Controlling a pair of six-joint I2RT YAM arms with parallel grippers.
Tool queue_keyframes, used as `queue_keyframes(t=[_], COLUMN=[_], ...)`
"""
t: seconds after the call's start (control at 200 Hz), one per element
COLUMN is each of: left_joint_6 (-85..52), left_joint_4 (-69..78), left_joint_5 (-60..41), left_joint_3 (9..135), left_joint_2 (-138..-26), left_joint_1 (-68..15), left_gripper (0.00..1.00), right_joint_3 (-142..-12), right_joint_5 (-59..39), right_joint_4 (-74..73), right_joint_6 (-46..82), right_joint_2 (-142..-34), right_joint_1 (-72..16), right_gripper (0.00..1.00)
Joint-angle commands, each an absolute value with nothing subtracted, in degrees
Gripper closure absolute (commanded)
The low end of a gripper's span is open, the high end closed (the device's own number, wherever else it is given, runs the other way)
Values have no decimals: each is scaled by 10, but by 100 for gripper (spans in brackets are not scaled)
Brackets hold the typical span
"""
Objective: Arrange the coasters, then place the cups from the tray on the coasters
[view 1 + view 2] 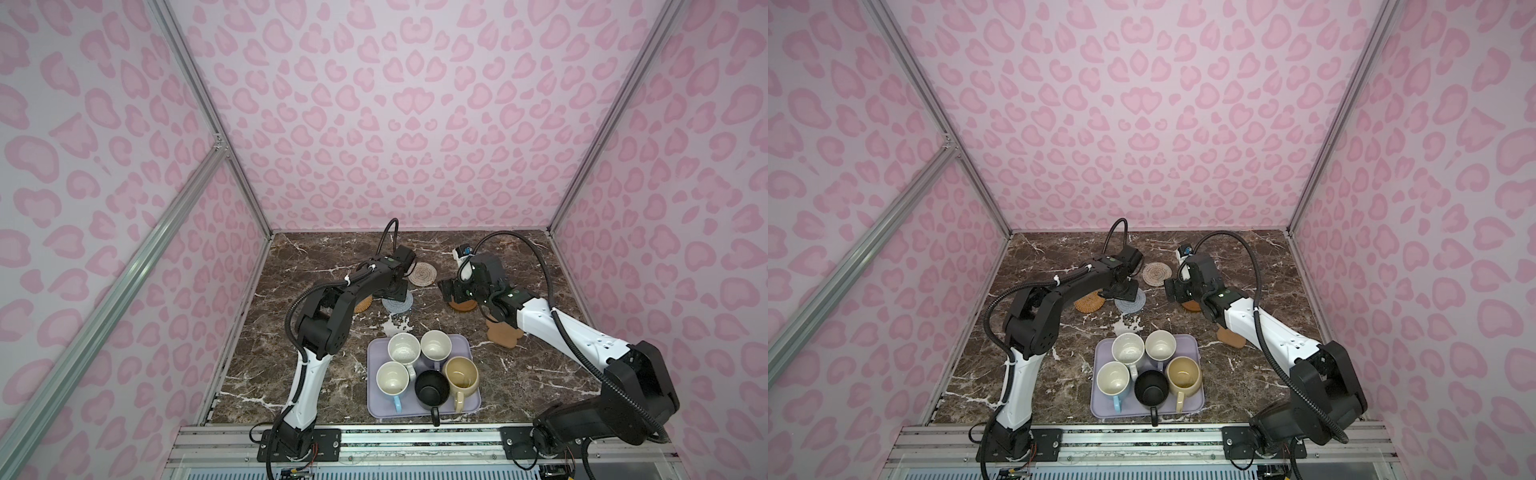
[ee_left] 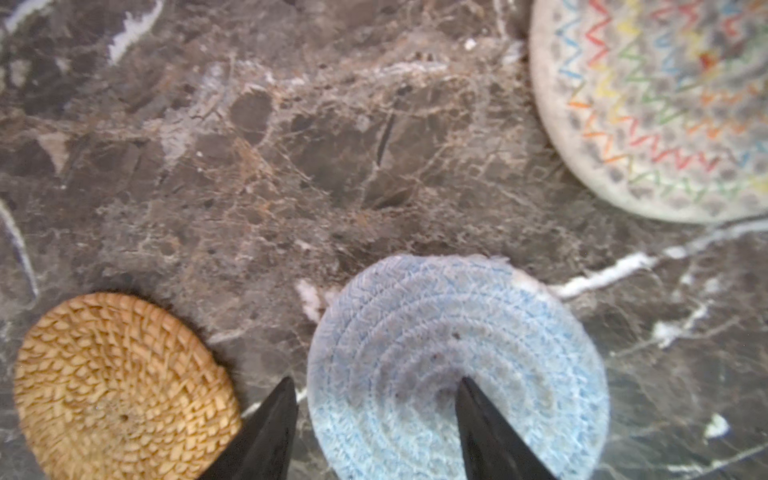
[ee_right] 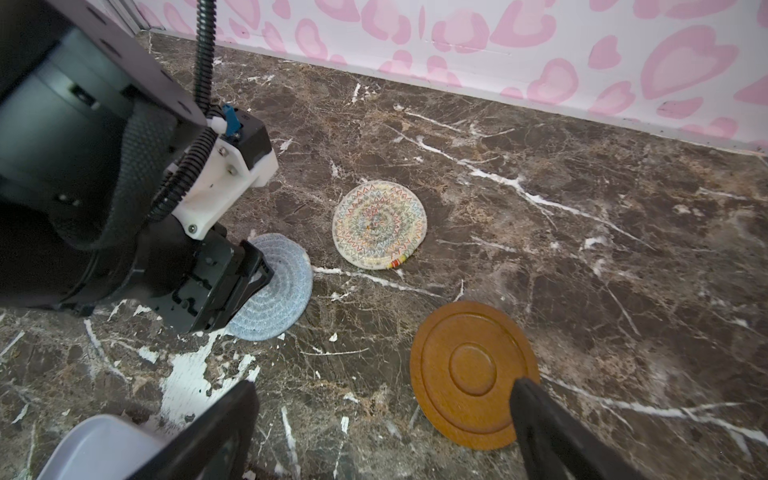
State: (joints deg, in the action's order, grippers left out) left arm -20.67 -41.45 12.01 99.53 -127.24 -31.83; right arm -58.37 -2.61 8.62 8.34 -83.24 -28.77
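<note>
Five coasters lie at the back of the table: orange-tan woven (image 1: 360, 306), grey-blue knit (image 1: 402, 305), cream woven (image 1: 422, 273), brown wooden (image 1: 464, 307) and tan paw-shaped (image 1: 504, 335). My left gripper (image 2: 376, 384) is open and low over the grey-blue coaster (image 2: 457, 357). One finger is over the mat and the other over bare table beside the orange-tan coaster (image 2: 124, 386). My right gripper (image 3: 386, 384) is open, one finger overlapping the wooden coaster's (image 3: 469, 370) rim. The white (image 1: 404, 348), lavender (image 1: 435, 345), light blue (image 1: 392, 378), black (image 1: 431, 388) and beige (image 1: 460, 374) cups stand on the tray (image 1: 376, 409).
The tray sits near the table's front edge, between the two arm bases. Dark marble table (image 1: 540, 374) is bare to the right of the tray. Pink patterned walls close in the back and both sides. The cream coaster (image 3: 379, 226) lies behind the other mats.
</note>
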Motion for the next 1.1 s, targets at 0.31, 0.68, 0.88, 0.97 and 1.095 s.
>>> queue_keyframes(t=[0.31,0.68,0.88,0.97,1.095], left_joint_6=[-219,-215,-235,-245,-251], left_joint_4=[-430,-407,-413,-415,-390], left_joint_5=[105,71,55,48,20], left_joint_3=[1025,1012,1024,1019,986], left_joint_2=[-1293,-1264,-1242,-1218,-1162], left_joint_1=[-288,-280,-270,-267,-268], left_gripper=[38,37,34,34,24], right_joint_3=[-593,-603,-626,-632,-646], right_joint_5=[-29,-33,-41,-42,-34], right_joint_4=[85,83,96,100,106], right_joint_6=[81,83,87,92,102], right_joint_2=[-849,-862,-871,-872,-878], right_joint_1=[-288,-288,-288,-289,-287], right_gripper=[4,4,3,3,1])
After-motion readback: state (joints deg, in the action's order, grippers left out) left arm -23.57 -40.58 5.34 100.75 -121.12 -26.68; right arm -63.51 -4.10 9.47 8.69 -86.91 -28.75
